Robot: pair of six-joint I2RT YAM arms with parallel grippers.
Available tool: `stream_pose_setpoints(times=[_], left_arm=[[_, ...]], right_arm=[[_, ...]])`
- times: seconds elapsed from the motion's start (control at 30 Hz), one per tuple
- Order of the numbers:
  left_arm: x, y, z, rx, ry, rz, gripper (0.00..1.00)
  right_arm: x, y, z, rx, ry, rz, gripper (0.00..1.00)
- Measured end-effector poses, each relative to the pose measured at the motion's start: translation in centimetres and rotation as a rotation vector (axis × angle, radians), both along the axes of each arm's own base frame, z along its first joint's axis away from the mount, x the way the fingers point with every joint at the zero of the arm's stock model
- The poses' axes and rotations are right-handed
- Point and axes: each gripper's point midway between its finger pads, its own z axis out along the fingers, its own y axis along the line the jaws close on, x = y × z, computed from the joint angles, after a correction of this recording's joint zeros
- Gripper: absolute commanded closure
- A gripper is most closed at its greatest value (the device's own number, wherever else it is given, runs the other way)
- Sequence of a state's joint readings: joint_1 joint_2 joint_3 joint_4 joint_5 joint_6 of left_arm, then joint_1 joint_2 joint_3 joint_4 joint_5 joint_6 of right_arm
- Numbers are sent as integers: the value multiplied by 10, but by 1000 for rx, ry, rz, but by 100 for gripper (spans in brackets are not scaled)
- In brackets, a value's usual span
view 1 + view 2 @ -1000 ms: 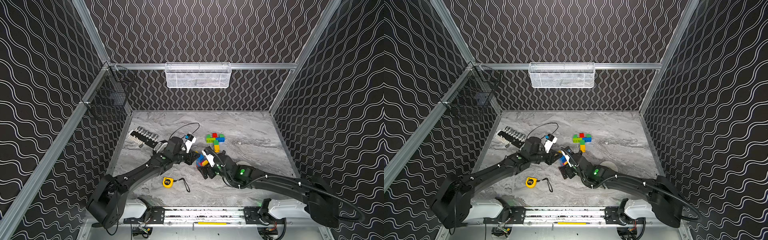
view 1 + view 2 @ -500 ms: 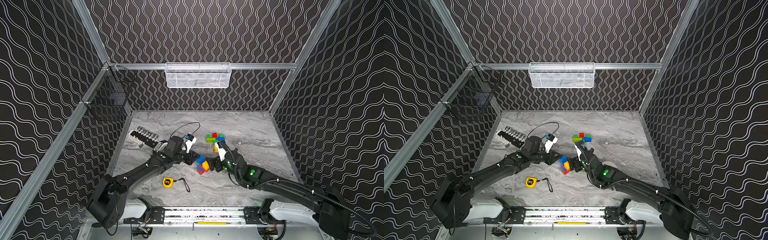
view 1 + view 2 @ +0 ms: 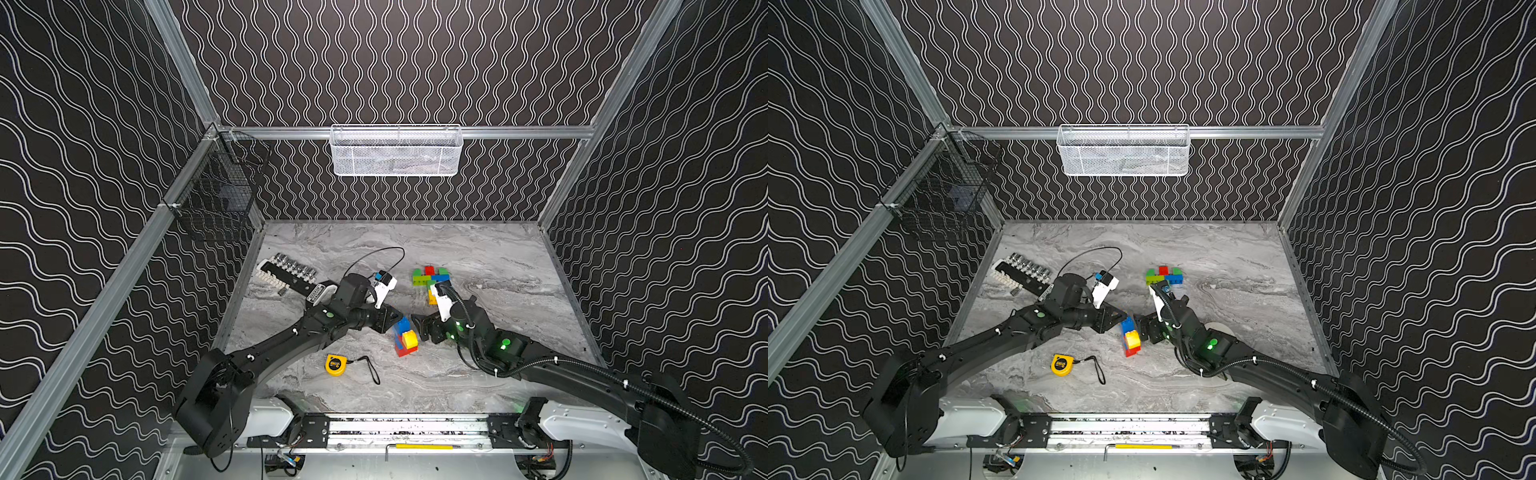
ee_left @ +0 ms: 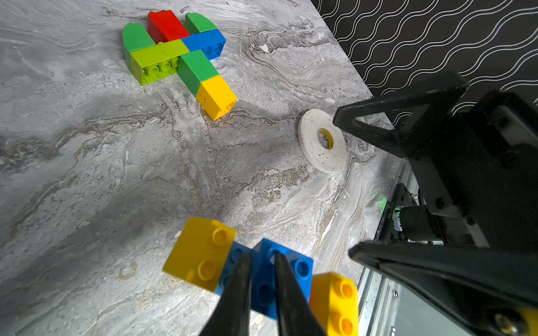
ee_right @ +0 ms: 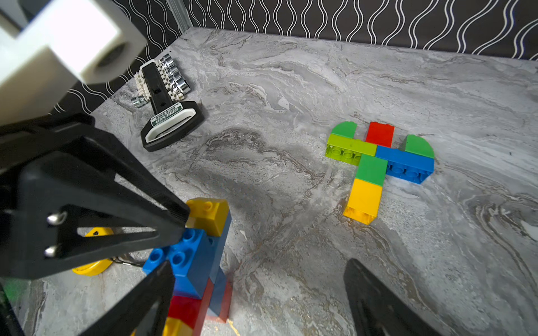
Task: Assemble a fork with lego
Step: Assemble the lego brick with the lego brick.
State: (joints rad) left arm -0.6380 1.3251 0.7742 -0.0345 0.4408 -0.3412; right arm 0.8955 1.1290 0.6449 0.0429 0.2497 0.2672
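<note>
My left hand (image 4: 261, 257) is pinched shut on the brick stack (image 3: 407, 340); my right hand (image 5: 259, 264) gapes open just beside that stack.

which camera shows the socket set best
The right wrist view: the socket set lies close and whole there, sockets and label plain. In both top views it is small and far, its handle end tucked against the left arm. The left wrist view does not show it.
</note>
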Motion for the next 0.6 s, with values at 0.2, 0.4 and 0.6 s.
stream_pose_setpoints(times=[0.2, 0.4, 0.6], left_arm=[[-3, 0, 2, -4, -4, -6, 77], [-8, -2, 5, -21, -8, -27, 74], [-13, -7, 8, -38, -10, -54, 74]], right_arm=[[-1, -4, 1, 8, -5, -10, 8], [-3, -8, -1, 6, 1, -14, 8], [-6, -11, -6, 1, 9, -15, 9]])
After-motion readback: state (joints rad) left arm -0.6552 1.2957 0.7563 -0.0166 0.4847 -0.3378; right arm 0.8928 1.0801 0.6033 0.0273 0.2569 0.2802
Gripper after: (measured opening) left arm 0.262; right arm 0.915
